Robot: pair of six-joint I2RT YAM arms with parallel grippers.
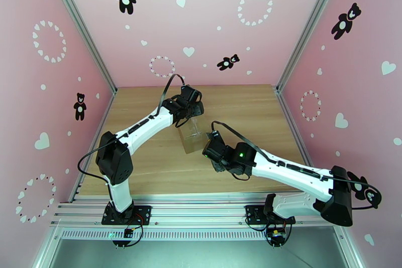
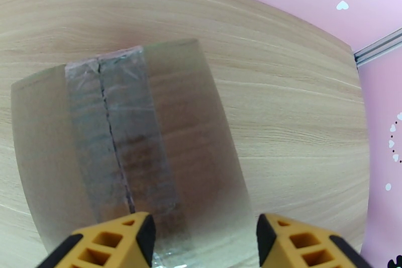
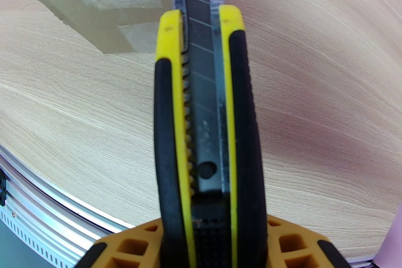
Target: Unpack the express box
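Observation:
The express box (image 1: 191, 136), a small brown carton with shiny clear tape, lies mid-table. In the left wrist view a dark line runs along the taped top seam of the express box (image 2: 125, 143). My left gripper (image 1: 194, 111) hovers open over the box's far end, its yellow fingers (image 2: 118, 244) apart with nothing held between them. My right gripper (image 1: 209, 149) is shut on a yellow-and-black utility knife (image 3: 206, 113). The knife's blade is extended and points toward the box's corner (image 3: 100, 7). I cannot tell whether the blade tip touches the box.
The wooden tabletop (image 1: 251, 113) is walled in by pink panels at the back and both sides. An aluminium rail (image 1: 201, 203) runs along the near edge by the arm bases.

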